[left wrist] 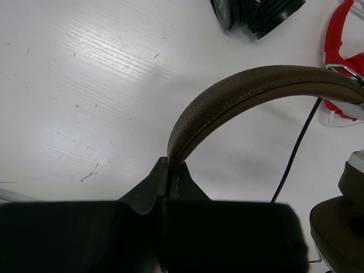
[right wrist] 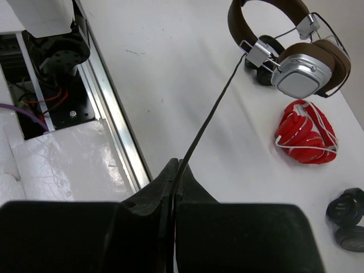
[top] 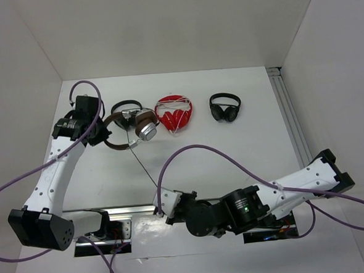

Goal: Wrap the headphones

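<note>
Headphones (top: 146,131) at the far left of the table (top: 233,158), brown headband (left wrist: 256,85) clamped in the left gripper (left wrist: 169,168), apparently lifted. The right gripper (right wrist: 177,168), at the near edge, is closed on the thin cable (right wrist: 214,108), drawn taut between. More pull could slip it free or strain it at the ear cup (right wrist: 304,74).

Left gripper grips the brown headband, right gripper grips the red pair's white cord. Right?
No. The right gripper is shut on the black cable instead, as the right wrist view shows. The left gripper does grip the headband.
</note>
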Robot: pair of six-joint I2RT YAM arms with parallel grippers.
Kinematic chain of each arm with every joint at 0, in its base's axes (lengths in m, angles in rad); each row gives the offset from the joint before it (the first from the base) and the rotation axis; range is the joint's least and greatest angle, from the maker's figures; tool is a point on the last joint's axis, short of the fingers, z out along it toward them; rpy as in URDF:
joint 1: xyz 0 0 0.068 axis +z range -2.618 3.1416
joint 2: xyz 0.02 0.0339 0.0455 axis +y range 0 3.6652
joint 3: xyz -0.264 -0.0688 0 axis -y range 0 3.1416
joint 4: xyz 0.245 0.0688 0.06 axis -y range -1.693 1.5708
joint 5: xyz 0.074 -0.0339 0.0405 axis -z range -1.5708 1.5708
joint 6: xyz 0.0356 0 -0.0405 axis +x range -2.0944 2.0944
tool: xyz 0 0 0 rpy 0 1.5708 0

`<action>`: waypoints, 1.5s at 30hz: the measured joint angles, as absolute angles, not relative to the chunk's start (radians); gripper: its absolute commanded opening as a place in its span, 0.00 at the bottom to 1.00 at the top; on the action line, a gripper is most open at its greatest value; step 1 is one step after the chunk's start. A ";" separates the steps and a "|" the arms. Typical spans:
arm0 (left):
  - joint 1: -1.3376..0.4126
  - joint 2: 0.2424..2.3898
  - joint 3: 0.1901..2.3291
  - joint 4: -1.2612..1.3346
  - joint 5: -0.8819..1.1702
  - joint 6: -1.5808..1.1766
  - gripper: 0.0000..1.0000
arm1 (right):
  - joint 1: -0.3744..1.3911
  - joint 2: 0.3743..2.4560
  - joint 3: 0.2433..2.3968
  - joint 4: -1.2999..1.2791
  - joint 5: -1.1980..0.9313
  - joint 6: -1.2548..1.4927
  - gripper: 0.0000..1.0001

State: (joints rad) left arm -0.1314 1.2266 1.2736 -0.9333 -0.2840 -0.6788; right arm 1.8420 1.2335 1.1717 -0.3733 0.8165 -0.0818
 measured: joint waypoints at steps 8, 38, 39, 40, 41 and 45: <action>-0.274 1.195 1.224 -0.904 -0.378 -0.681 0.00 | 1.833 1.283 1.228 -0.325 0.854 -0.189 0.00; -0.912 1.161 1.215 -0.982 -0.719 -0.611 0.00 | 1.226 1.341 1.574 -0.428 0.560 -0.384 0.00; -0.935 1.163 1.215 -0.983 -0.728 -0.612 0.00 | 1.205 1.340 1.575 -0.439 0.559 -0.392 0.00; -0.955 1.163 1.215 -0.982 -0.732 -0.614 0.00 | 1.187 1.340 1.574 -0.447 0.559 -0.397 0.00; -0.971 1.162 1.215 -0.982 -0.738 -0.615 0.00 | 1.166 1.339 1.569 -0.450 0.553 -0.402 0.00; -1.007 1.140 1.215 -0.978 -0.742 -0.611 0.00 | 1.056 1.325 1.515 -0.452 0.498 -0.414 0.00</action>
State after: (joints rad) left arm -1.0073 1.1397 1.2152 -0.9775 -0.7418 -0.6109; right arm 1.0561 1.3247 1.5154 -0.4522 0.4976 -0.4141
